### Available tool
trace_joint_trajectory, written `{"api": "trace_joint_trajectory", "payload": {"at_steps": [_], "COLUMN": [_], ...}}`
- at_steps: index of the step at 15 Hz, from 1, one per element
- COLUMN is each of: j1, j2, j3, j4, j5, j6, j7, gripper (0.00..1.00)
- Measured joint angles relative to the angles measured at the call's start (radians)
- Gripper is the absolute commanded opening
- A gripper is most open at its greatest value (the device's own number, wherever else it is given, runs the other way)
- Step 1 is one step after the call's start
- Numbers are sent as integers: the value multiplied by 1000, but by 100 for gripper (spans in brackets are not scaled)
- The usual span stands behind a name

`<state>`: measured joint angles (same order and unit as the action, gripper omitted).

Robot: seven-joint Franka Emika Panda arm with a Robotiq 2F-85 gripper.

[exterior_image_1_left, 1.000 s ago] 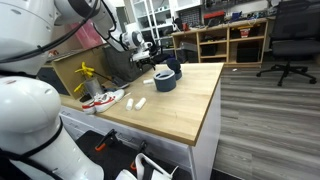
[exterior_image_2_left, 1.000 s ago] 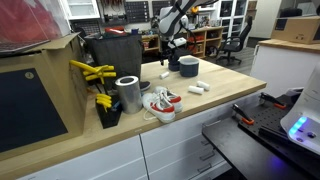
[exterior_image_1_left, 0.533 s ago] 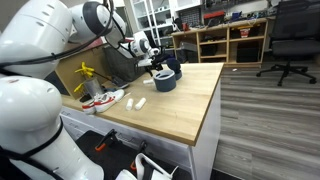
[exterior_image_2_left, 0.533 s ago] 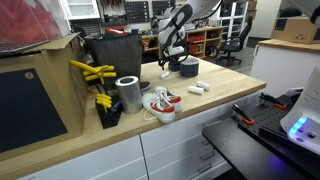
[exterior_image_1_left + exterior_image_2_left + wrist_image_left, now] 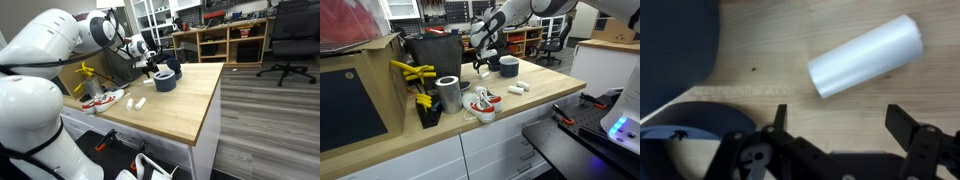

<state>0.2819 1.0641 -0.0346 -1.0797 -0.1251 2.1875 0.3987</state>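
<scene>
Standing wide apart at the bottom edge of the wrist view, the jaws hold nothing, and only bare wood shows between the two dark fingers [image 5: 906,127]. Just beyond them, at about 1 o'clock from the gap, a white roll [image 5: 865,55] lies on its side on the desk [image 5: 190,100]. It touches neither finger. Its long axis runs from 8 o'clock to 2 o'clock in that view, with the nearer end toward 8 o'clock and the farther end toward 2 o'clock. A dark bowl [image 5: 675,40] fills the 10 o'clock corner, near the roll but apart from it.

In an exterior view the roll is a small white shape [image 5: 485,72] just under the jaws, at 9 o'clock from the bowl [image 5: 508,67]. The arm [image 5: 515,10] comes in from above and slopes down toward the far end of the desk. Its wrist is bent so that the jaws point down at the wood and hang low over the roll.

Farther from the jaws, two small white pieces [image 5: 517,89] lie on the open wood. Beyond them a red and white shoe [image 5: 480,103] rests beside a metal can [image 5: 447,93], with yellow tools [image 5: 412,72] at the far end.
</scene>
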Motion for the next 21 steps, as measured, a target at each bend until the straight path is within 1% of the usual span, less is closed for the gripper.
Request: {"api": "trace_joint_trajectory", "payload": {"at_steps": [3,5,11,16,21], "j1": [12,13,5,-1,0], "j2": [4,3,4,8,-36], "j3": [0,-1,-19,-20,15], "j4": [33,46,39,-33,-123], "j5": [0,-6,-60,-86,-87], "j6": [-78,-108,-115,-114,-114], "j7": [0,-7,-76,-154,-266], "gripper": [100,100,100,100,100]}}
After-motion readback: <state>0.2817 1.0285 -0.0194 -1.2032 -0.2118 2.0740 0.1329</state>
